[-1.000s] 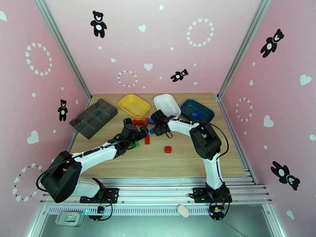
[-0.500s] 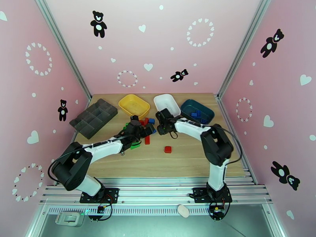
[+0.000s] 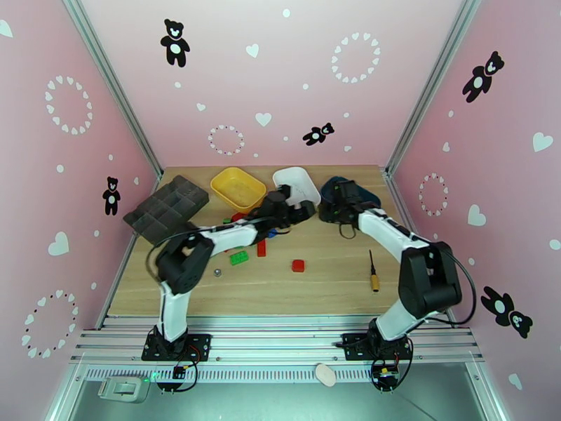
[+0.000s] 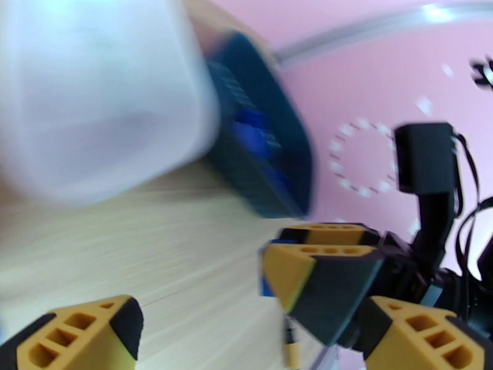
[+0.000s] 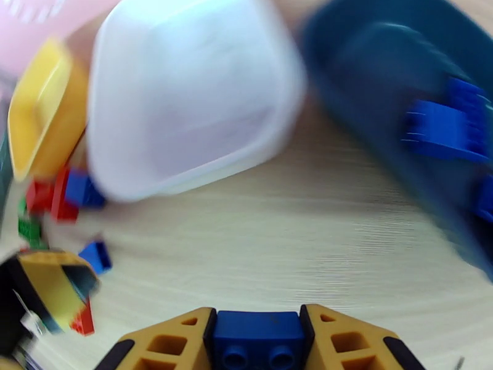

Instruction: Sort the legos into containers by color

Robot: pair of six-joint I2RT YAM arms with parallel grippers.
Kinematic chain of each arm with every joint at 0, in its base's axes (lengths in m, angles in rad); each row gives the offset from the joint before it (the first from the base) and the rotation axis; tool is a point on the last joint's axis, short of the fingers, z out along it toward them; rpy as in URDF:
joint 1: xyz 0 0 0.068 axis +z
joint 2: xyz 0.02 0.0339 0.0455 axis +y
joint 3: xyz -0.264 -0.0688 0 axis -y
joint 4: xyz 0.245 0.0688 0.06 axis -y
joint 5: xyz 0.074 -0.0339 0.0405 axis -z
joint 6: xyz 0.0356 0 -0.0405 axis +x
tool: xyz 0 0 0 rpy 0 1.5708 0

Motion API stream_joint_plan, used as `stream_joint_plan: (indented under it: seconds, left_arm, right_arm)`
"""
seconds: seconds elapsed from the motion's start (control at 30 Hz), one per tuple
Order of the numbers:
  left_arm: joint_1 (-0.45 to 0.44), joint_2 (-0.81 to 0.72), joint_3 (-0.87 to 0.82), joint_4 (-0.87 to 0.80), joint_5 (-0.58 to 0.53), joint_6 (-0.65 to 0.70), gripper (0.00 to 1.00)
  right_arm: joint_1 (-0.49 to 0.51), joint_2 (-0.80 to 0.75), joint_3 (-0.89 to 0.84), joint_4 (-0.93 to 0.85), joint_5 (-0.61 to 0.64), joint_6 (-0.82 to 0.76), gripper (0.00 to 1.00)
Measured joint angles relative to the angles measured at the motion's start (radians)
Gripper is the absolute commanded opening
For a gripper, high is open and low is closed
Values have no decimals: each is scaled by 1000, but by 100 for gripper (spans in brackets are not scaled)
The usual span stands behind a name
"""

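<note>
Count: three trays along the table's far edge: one yellow tray (image 3: 238,187), one white tray (image 3: 294,178), one dark teal tray (image 5: 370,63). Also one grey organizer (image 3: 167,208) by the far left corner, one screwdriver (image 3: 374,271), one small metal ball (image 3: 217,272). Legos: one blue brick (image 5: 259,345) pinched in my right claw (image 5: 259,328), at least two blue bricks in the teal tray (image 5: 444,127), two loose blue (image 5: 97,255), at least three loose red (image 3: 298,265), at least two loose green (image 3: 238,257); my left arm blocks a full tally.
</note>
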Motion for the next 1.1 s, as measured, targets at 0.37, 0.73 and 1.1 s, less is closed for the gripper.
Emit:
stream_joint_plan:
  seconds: [0.37,0.73,1.1]
  left_arm:
    - [-34,388,520,9,153,-149,98]
    - [-33,404,563,-13,165,-158,98]
    - [-13,-3,107,-93,-20,17,98]
  right_arm:
    - [-216,21,65,-10,14,69,40]
    - [-253,149,214,-45,40,77,63]
    - [-118,105,197,-53,46,50,71]
